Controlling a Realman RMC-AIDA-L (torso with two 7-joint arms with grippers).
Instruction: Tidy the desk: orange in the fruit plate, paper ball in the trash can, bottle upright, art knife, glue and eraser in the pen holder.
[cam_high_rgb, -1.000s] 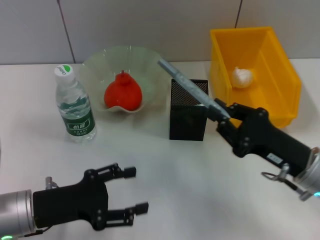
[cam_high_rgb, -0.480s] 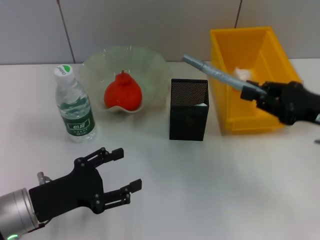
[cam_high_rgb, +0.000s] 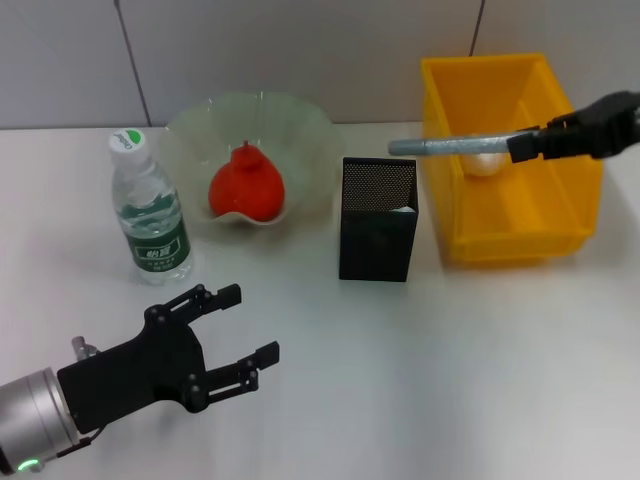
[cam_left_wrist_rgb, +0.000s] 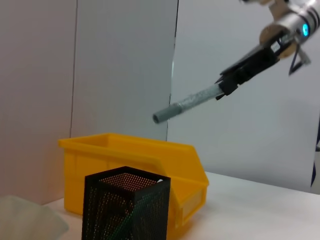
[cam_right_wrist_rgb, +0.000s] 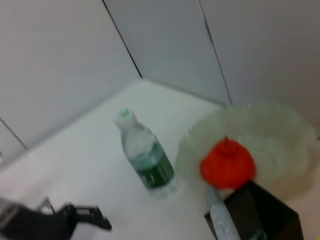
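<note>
You face what is probably a lab test desk: white tabletop (cam_high_rgb: 420, 350), bare grey panelled wall (cam_high_rgb: 300, 50) at 12 o'clock.

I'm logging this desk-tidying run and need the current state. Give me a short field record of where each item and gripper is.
orange: in the fruit plate
paper ball: in the trash can
bottle: upright on the table, left of the plate
pen holder: between plate and trash can
art knife: held slanting down in the air, tip above the pen holder
right gripper: shut on the knife, above the trash can
left gripper: open, low near the table's front, empty
</note>
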